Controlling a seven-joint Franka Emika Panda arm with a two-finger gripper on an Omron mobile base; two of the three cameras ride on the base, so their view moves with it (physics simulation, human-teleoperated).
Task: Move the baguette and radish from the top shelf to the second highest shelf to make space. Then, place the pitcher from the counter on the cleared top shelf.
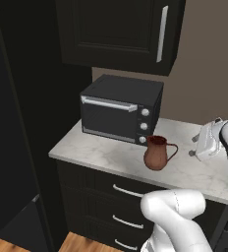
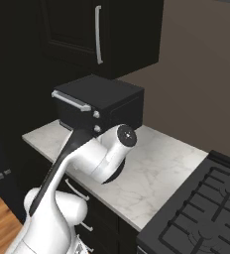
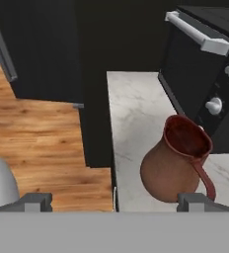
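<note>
Pincer [image 3: 114, 201] gapes wide to the right of the pitcher [image 3: 173, 165] on the counter [image 1: 111, 152] near wooden floor [image 3: 42, 128].

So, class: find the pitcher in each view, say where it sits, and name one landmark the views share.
Left base view: pitcher centre-right on the counter, before the toaster oven.
Right base view: hidden behind the arm.
Hand view: lower right, near the counter edge.
Shared landmark: the toaster oven.
</note>
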